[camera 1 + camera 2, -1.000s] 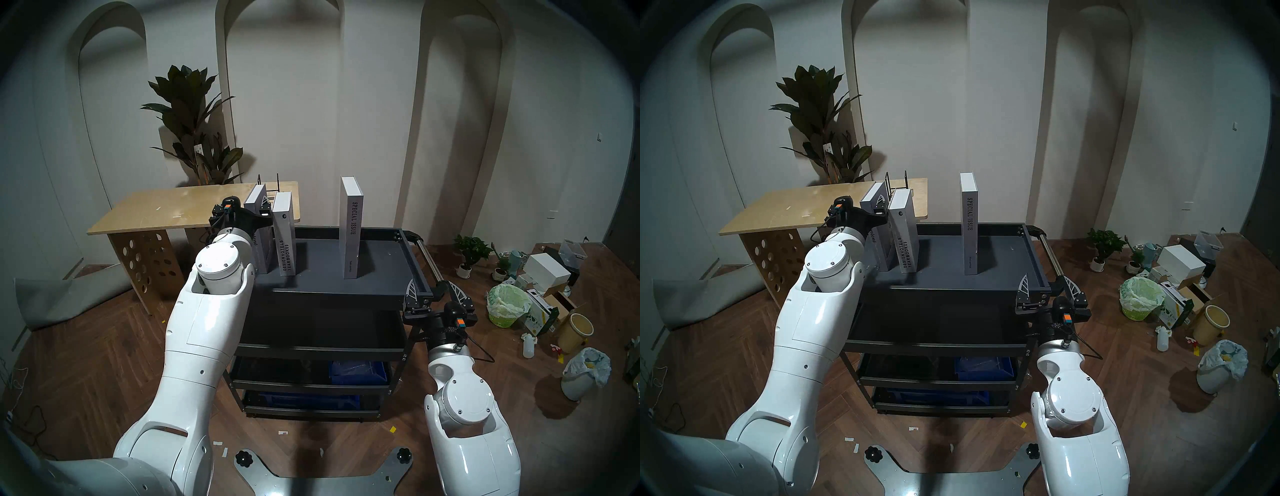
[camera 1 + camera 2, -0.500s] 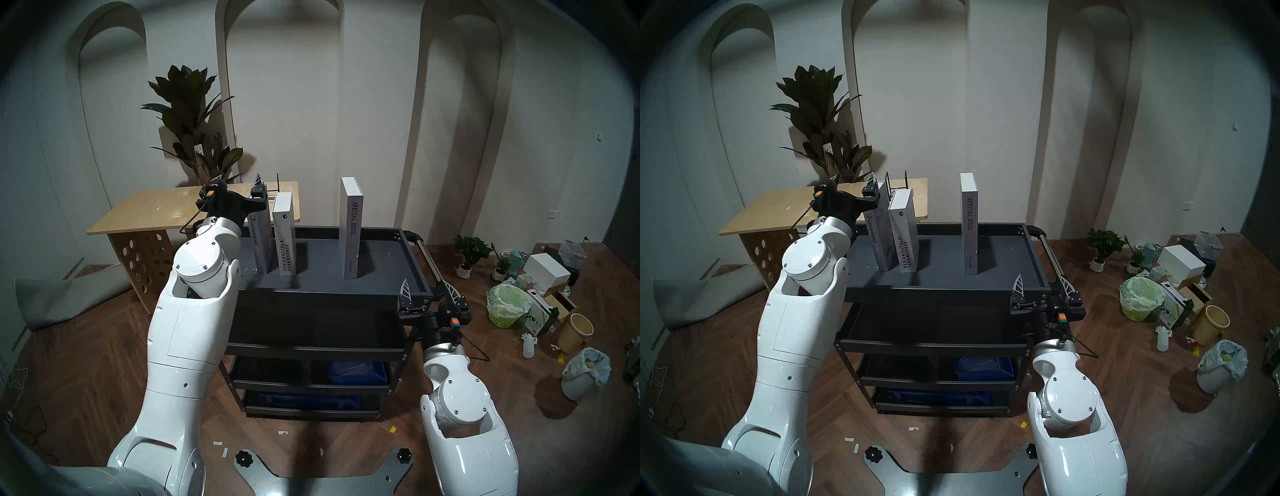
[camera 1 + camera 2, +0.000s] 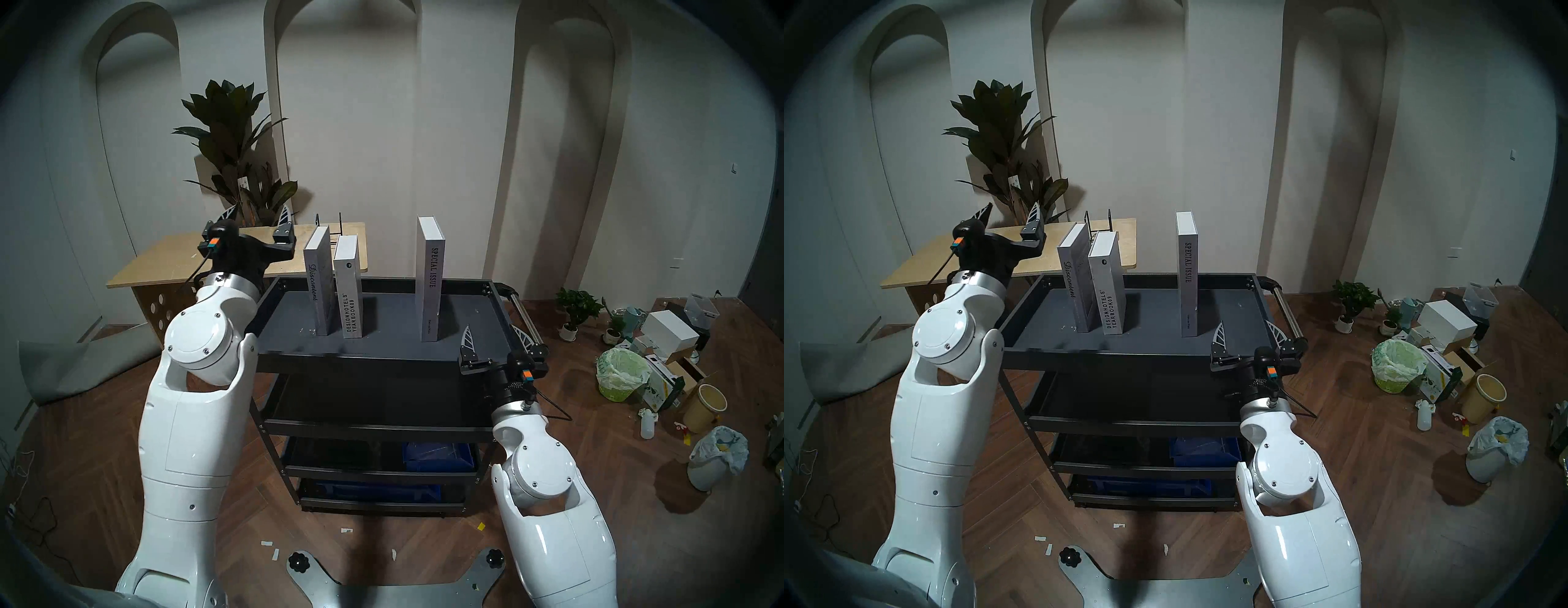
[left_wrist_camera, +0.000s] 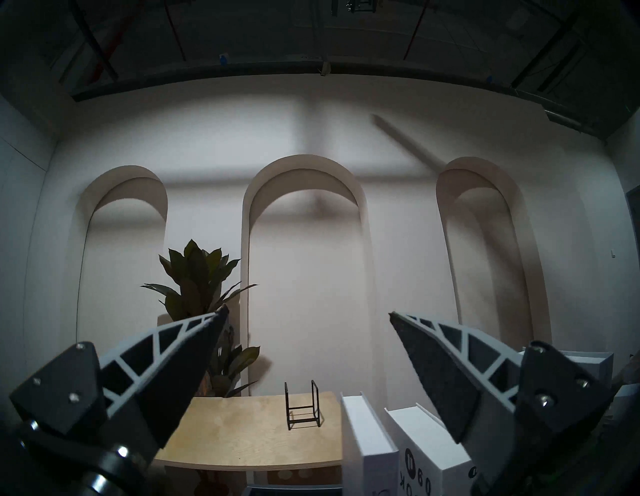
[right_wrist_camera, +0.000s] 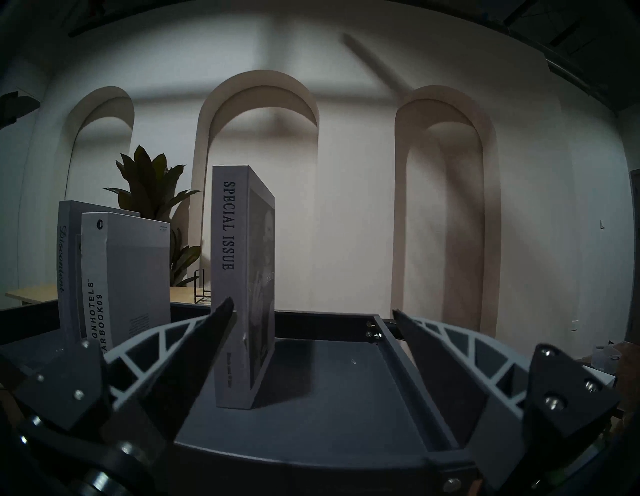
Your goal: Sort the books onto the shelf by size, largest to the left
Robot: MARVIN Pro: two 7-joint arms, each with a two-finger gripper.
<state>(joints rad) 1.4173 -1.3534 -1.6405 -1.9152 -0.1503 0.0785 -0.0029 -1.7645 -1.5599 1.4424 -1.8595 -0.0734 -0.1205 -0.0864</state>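
Note:
Three white books stand upright on the cart's dark-grey top tray, the shelf. From left to right they are the thin "Discontent", the "DESIGNHOTELS YEARBOOK09" close beside it, and, after a gap, the tall "SPECIAL ISSUE". My left gripper is open and empty. It is raised left of "Discontent", clear of it, over the plywood table's edge. My right gripper is open and empty at the tray's front right corner. In the right wrist view "SPECIAL ISSUE" stands just beyond the right gripper's left finger.
A light plywood table with a small black wire rack stands behind the cart's left end, with a tall plant behind it. The cart's lower tiers hold blue bins. Bins, boxes and pots litter the floor at right.
My left gripper has let go of "Discontent", opened and drawn back up and to the left. "Discontent" now stands free. My right gripper has moved left along the tray's front right corner.

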